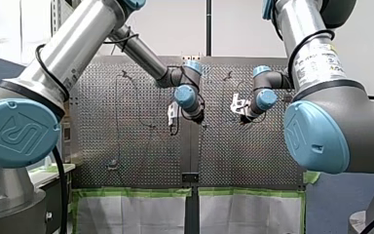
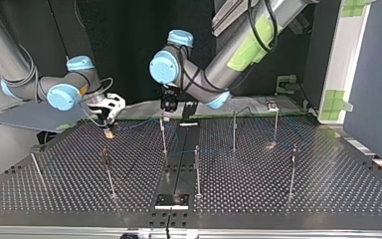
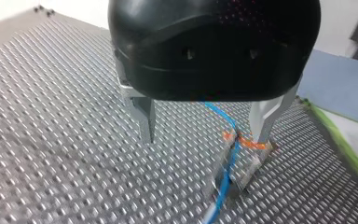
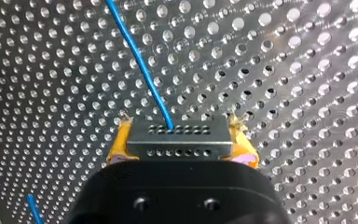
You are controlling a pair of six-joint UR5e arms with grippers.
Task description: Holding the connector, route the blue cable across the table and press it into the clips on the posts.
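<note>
The connector (image 4: 177, 135) is a grey block with two rows of small holes. It sits between the yellow pads (image 4: 117, 142) of my right gripper (image 4: 179, 145), which is closed on it from both sides. The blue cable (image 4: 140, 65) comes out of the upper row of holes and runs away ahead of the gripper, over the perforated tabletop (image 4: 307, 70). A second short piece of blue shows beside the gripper body.

In the top view my right gripper (image 2: 108, 113) is near the far edge of the tabletop (image 2: 278, 199), left of the middle, and it hangs well above the surface. From there I can follow the cable only in parts. One thin blue stretch (image 2: 214, 150) lies between the posts near the middle of the tabletop.

My left gripper (image 3: 205, 135) has its two metal fingers (image 3: 142, 116) wide apart and holds nothing. The cable (image 3: 228, 163) passes between them, much closer to one finger than to the other. There it goes through a clear clip (image 3: 243, 163) with an orange part at its top. I cannot tell if that finger touches the clip.

In the top view my left gripper (image 2: 171, 103) is over the top of a post (image 2: 163, 137) near the far edge, about at the middle. Other posts stand upright and well apart on both halves of the tabletop.
</note>
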